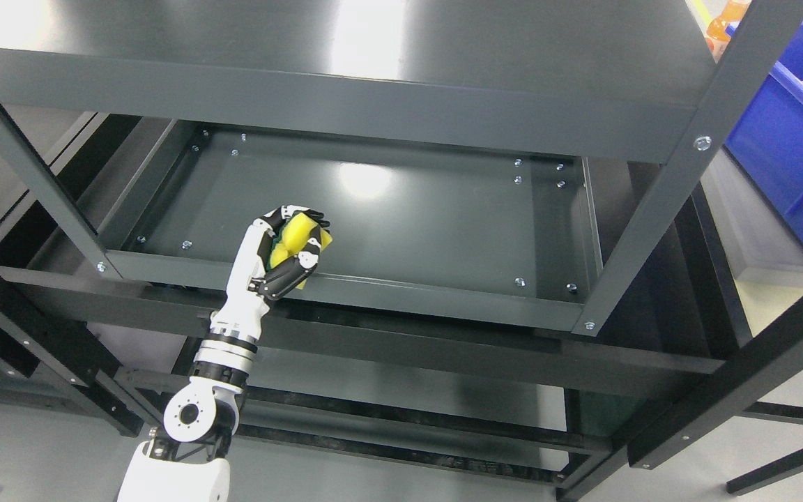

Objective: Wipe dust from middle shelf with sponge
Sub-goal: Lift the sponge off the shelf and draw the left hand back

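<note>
Yellow-and-green sponge (295,237) clamped in the left hand (288,247), black fingers (307,256) curled tight around it, poised at the front-left lip of the dark grey metal middle shelf (408,216). Wipe looks just starting. Next, I'd guess: press down, sweep right of the fingers across the bare panel.

Middle shelf (408,209): dark grey painted metal, smooth, semi-gloss, reflecting overhead light. Top shelf (346,42): same finish. Sponge (295,236): yellow foam, matt, with green layer. Left hand (288,249): glossy white and black plastic. Bin (792,139): glossy blue plastic.
</note>
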Controlling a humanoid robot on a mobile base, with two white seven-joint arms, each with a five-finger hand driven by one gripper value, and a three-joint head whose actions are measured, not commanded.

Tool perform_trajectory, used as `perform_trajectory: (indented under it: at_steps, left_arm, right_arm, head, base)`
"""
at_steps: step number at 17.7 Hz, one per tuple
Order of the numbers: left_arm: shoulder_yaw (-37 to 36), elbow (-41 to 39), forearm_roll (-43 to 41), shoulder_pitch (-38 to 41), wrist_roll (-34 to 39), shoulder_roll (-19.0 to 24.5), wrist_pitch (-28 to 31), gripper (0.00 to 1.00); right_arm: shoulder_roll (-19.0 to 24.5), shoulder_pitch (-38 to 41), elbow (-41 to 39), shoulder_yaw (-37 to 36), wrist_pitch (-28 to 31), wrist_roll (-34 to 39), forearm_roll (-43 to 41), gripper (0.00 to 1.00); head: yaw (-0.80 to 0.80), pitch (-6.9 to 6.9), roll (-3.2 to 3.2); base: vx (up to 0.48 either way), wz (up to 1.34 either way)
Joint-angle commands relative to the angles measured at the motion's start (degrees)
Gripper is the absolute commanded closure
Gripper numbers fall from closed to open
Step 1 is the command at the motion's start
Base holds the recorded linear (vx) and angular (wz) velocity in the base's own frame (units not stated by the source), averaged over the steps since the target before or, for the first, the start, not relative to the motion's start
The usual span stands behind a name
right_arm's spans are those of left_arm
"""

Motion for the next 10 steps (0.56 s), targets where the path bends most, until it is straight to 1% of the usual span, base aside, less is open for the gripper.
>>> perform_trajectory:
  at_steps: [1,10]
  left_arm:
    - [6.95,-7.54,1.30,1.21,0.40,0.72,0.74,0.99]
    - [6.16,-7.36,1.39,1.21,0.32,0.72,0.91,0.99]
  right_arm:
    - [-1.00,0.01,-1.00,-0.02,0.04,0.02,0.00,0.00]
    - [-1.00,0.01,-1.00,-0.02,0.04,0.02,0.00,0.00]
  head:
    - [0.00,0.00,0.00]
    - [0.00,0.00,0.00]
  base:
    - [0.000,0.00]
    - [0.000,0.00]
